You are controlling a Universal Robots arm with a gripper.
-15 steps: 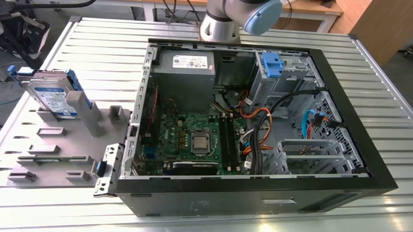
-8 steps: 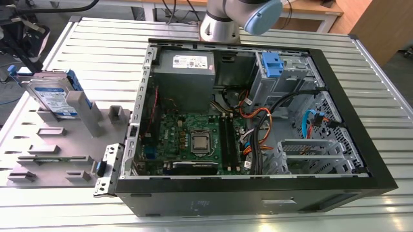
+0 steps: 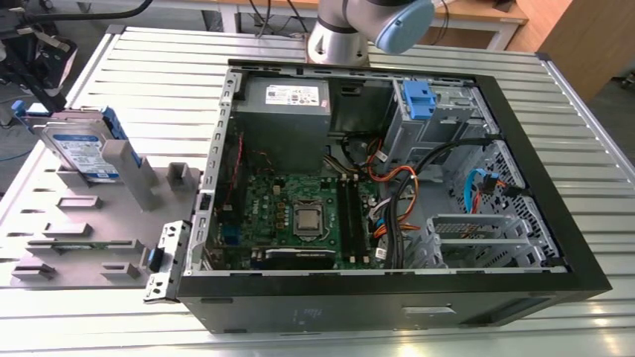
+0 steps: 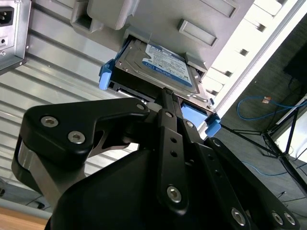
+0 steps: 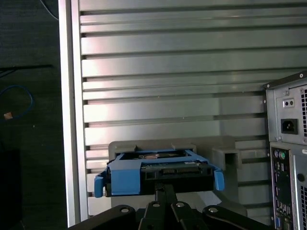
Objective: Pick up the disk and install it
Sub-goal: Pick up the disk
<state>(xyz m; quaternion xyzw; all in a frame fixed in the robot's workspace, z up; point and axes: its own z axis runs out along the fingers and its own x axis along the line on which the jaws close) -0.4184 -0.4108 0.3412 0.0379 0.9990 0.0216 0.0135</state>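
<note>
Starting the pick-up, resting the pincer (image 4: 165, 92), tips together, at the disk (image 4: 160, 64) just ahead in its grey holder (image 4: 206, 19), likely needing a straight lift.

An open computer case (image 3: 570, 245) lies on its side on a slatted metal counter (image 3: 159, 67), its inside facing up. At the far end of the case sits a grey power supply (image 3: 285, 111) with a white sticker. Nearer lies a green motherboard (image 3: 260, 201) with a processor socket (image 3: 305, 217) at its middle. Towards the exterior view's right, black and orange cables (image 3: 395, 186) run past an empty metal drive cage (image 3: 476, 238), and a bare blue bracket (image 3: 420, 100) sits in the far bay. At the exterior view's left a grey fixture (image 3: 59, 223) rests on the counter just beside the case. The disk (image 3: 85, 152) stands in it on edge, tilted, label showing. A robot arm (image 3: 362, 26) rises beyond the case.
</note>
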